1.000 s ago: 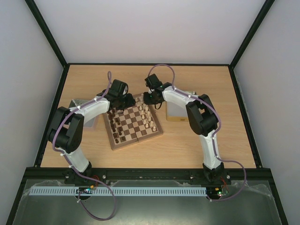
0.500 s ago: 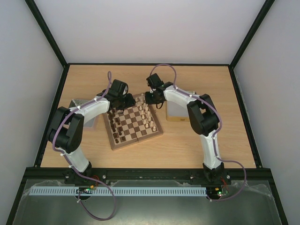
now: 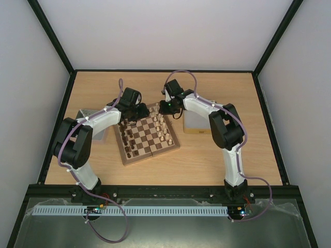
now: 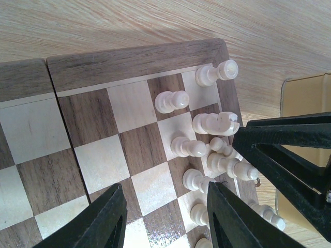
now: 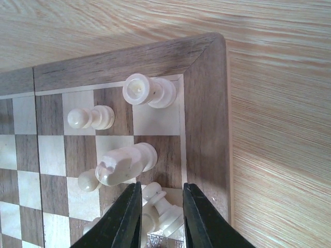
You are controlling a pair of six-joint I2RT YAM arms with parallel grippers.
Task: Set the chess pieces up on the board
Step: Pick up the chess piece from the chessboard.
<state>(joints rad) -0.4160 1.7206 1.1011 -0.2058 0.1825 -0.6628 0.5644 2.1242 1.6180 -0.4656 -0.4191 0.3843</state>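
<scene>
Going left to right: your left gripper (image 4: pixel 166 190) hung over the far part of the board (image 4: pixel 129 62), jaws spread apart and holding nothing, with bare squares and some cream pawns under the gap. The dark pieces (image 3: pixel 126 140) stood down the board's left side and the cream pieces (image 3: pixel 165 130) down its right side, so most of the cream lot was off to the right of those open jaws. Over at the far right corner, the rook (image 5: pixel 147 92) stood on the corner square, the knight (image 5: pixel 124 163) next along that edge row, and right after it a cream piece (image 5: pixel 158 204) lay tipped over. Your right gripper (image 5: pixel 162 188) was down over that one, jaws drawn in narrow with a finger on each side of it. I honestly couldn't tell if the pads were pinching it or just clear of it. Since the piece sat dead centre between the right jaws and lay toppled over, I'd say the next move belonged to the right arm, and a straight vertical pull looked safest with the knight so close. The tin (image 4: pixel 305 98) lay just beside the board's right edge.
</scene>
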